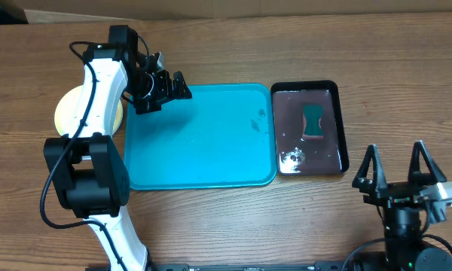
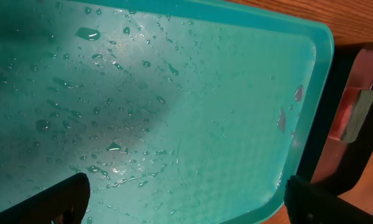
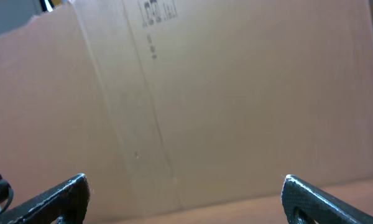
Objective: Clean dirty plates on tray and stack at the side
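The turquoise tray lies mid-table, wet with water drops and a few small smears, and no plate rests on it. A pale yellow-green plate sits on the table left of the tray, mostly hidden under my left arm. Whether other plates lie beneath it I cannot tell. My left gripper hovers over the tray's far-left corner, open and empty. Far from the tray, at the front right, my right gripper stands open and empty, facing a cardboard wall.
A small black glossy tray sits against the turquoise tray's right side, holding a green sponge and some foam; it shows at the right edge of the left wrist view. Cardboard lines the table's far edge.
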Motion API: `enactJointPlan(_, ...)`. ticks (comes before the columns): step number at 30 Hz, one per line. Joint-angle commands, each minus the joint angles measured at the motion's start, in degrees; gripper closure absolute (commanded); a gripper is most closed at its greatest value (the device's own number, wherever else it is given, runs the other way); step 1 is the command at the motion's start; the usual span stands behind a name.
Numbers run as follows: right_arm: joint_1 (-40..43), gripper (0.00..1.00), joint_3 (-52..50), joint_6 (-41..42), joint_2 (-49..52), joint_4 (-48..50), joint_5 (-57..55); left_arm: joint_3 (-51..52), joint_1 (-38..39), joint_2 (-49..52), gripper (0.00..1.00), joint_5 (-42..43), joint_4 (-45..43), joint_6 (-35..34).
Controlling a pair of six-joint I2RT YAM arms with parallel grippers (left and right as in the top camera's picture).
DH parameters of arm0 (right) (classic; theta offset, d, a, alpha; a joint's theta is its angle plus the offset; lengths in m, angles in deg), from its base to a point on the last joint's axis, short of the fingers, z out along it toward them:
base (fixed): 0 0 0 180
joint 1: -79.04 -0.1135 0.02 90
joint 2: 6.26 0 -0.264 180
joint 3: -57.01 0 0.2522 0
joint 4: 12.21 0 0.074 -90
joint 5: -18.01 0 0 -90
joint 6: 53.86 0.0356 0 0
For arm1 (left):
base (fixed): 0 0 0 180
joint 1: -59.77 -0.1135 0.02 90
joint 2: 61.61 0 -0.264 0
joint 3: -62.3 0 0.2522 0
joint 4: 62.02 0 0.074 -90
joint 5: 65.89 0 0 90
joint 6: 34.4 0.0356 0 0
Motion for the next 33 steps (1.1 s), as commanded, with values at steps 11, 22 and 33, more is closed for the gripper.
enactJointPlan(11, 0.2, 0.00, -13.3, -7.1, -0.7, 11.5, 6.1, -1.4, 0.1, -1.9, 0.00, -0.1, 0.0, 1.3)
enactJointPlan(22, 0.2, 0.00, -15.3, -15.9, -0.7, -5.7, 8.7, -1.4, 0.1, -1.9, 0.00, -0.1, 0.0, 1.3)
enactJointPlan(33, 0.2, 0.00, -15.3, -18.3, -0.7, -5.2, 8.6, -1.4, 0.1, -1.9, 0.00, -0.1, 0.0, 1.3)
